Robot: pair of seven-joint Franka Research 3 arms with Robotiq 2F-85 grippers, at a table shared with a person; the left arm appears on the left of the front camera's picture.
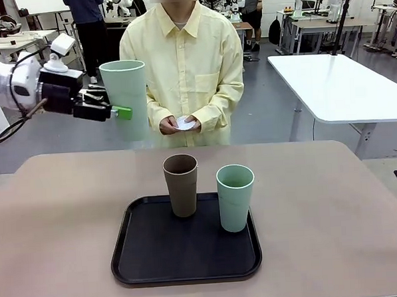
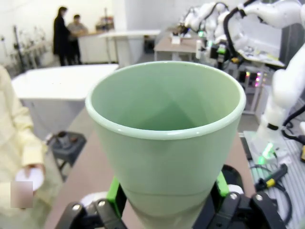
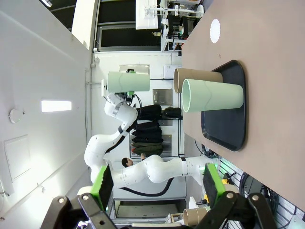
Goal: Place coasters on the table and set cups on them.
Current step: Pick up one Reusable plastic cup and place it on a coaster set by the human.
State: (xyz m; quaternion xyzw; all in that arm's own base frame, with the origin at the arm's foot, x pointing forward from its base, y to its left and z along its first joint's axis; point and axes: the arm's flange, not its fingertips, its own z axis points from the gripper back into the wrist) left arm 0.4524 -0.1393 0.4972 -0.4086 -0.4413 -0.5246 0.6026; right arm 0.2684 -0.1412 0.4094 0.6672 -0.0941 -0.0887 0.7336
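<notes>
One mint cup [image 1: 123, 86] upright between the left tool's [image 2: 167, 191] pads [image 2: 114, 191], perhaps below mid-height.

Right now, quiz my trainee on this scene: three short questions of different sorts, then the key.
1. True or false: the left end effector grips the raised mint green cup above the table.
2. How many cups stand on the black tray? A one, B two, C three.
3. What do the person's hands hold?
Key: 1 true; 2 B, the brown cup and the other mint green cup; 3 a white coaster.
</notes>
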